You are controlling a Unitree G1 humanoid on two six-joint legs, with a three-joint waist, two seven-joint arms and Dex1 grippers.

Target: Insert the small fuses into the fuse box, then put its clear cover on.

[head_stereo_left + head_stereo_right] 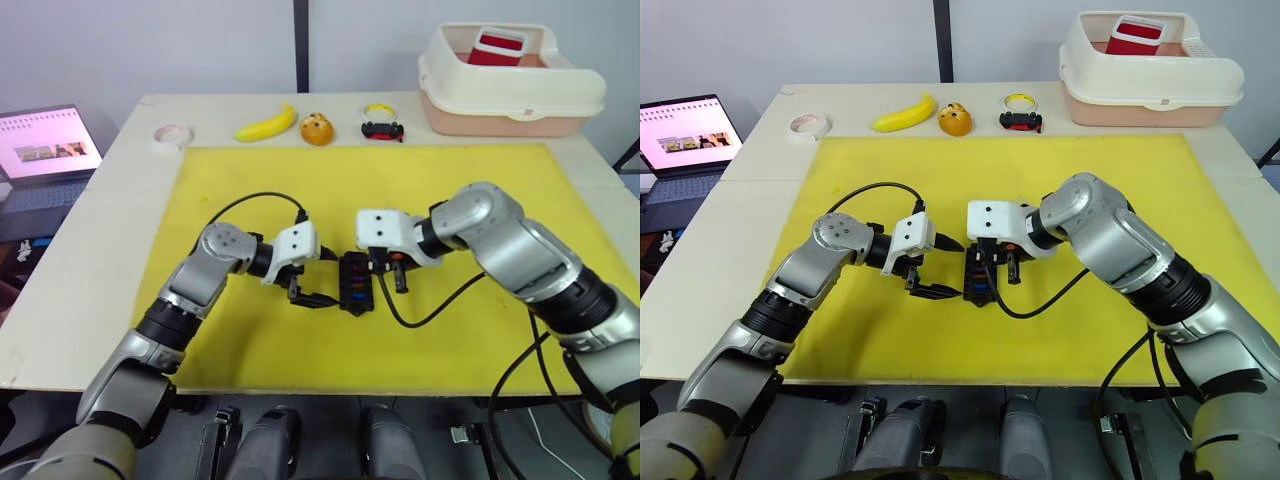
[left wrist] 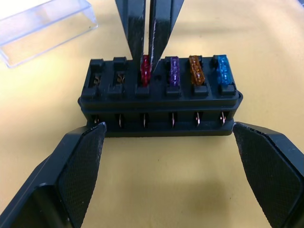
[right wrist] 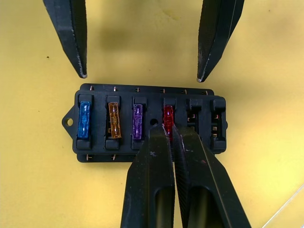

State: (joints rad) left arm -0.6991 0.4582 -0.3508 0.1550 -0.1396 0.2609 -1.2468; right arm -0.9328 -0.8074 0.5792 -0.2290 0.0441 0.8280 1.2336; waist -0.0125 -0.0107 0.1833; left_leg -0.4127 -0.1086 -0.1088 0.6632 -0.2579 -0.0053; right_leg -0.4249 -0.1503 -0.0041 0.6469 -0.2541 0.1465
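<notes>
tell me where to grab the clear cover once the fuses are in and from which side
Probably by its two long side walls, coming straight down from above. The clear cover lies flat on the yellow mat beside the fuse box, apart from it, a thin rectangular shell; pinching across its narrow width should suit the fingers best.

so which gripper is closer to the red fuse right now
Right. The right gripper is shut on the red fuse, pressing it into the fuse box. The left gripper is open, its fingers just short of the box's long side, clear of that fuse.
</notes>
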